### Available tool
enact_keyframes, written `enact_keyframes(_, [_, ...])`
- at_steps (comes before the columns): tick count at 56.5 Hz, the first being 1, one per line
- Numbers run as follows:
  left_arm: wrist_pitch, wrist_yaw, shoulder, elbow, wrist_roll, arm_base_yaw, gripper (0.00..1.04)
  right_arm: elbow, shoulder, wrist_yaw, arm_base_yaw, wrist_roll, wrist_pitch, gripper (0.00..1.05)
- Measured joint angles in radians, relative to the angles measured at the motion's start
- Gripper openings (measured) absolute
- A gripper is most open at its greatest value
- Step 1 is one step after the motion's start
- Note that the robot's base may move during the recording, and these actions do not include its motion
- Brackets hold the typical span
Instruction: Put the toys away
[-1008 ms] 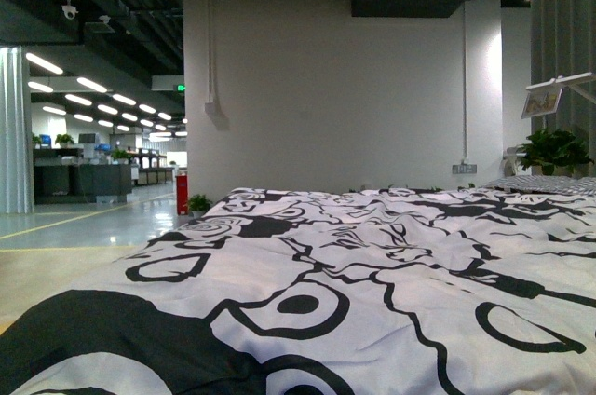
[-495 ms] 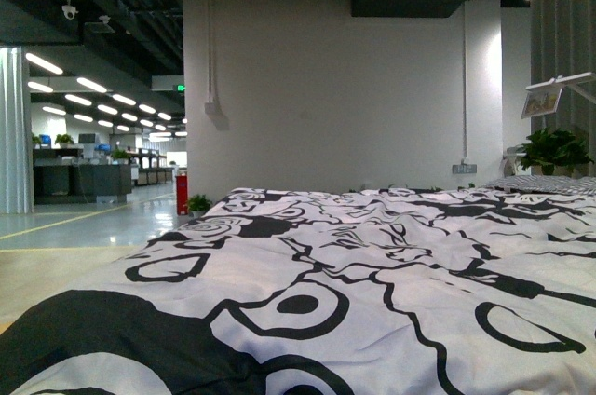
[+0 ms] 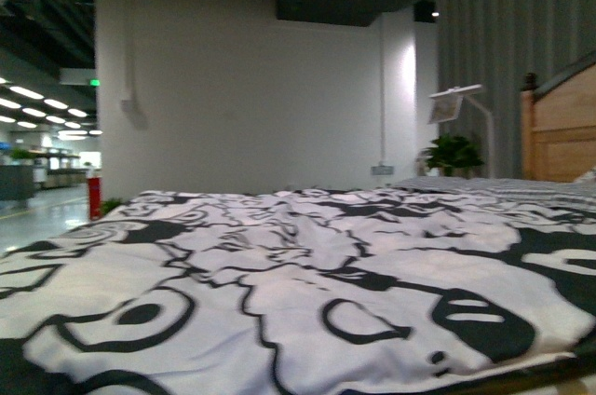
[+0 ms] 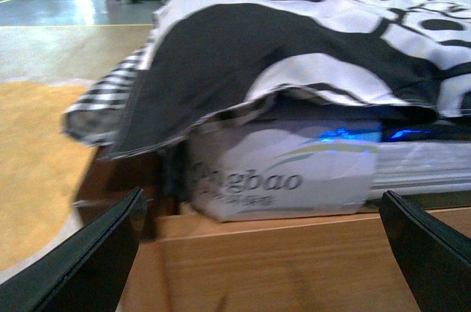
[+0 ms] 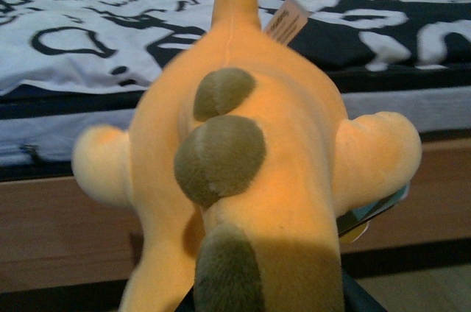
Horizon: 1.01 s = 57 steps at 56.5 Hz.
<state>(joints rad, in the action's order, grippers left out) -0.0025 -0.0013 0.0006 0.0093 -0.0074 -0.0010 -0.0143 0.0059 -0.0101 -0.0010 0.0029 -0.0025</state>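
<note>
Left hand (image 4: 262, 194): fingers (image 4: 88, 253) spread wide, nothing held between them. Right hand (image 5: 268, 305): closed on the plush toy (image 5: 243, 143), largely hidden beneath it; only dark edges show.

Soft cloth, smooth wood
Plush toy (image 5: 243, 179) is matt, fuzzy fabric; bed cover (image 3: 279, 292) smooth cloth; bed frame (image 4: 294, 268) smooth wood.

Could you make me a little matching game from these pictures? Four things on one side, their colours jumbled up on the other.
Things:
1. plush toy
2. bedspread
3. headboard
4. potted plant

Colours:
A. green
B. black and white
C. wood brown
D. yellow-orange with olive patches

Pairs: 1-D, 2-B, 3-C, 4-A
</note>
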Motion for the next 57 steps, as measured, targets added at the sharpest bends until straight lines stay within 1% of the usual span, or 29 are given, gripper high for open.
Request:
enact_keyframes(5, [0.0,0.004,0.0,0.0,0.0,0.0,0.98,0.0,0.0,0.019,-0.001,0.0,-0.002,0.07])
enact_keyframes(18, [0.0,0.0,0.0,0.0,0.0,0.0,0.98,0.0,0.0,0.006,0.0,0.0,-0.002,0.07])
enact_keyframes(57, [0.0,0.001,0.0,0.0,0.0,0.001,0.98,0.0,0.0,0.01,0.0,0.0,-0.002,0.07])
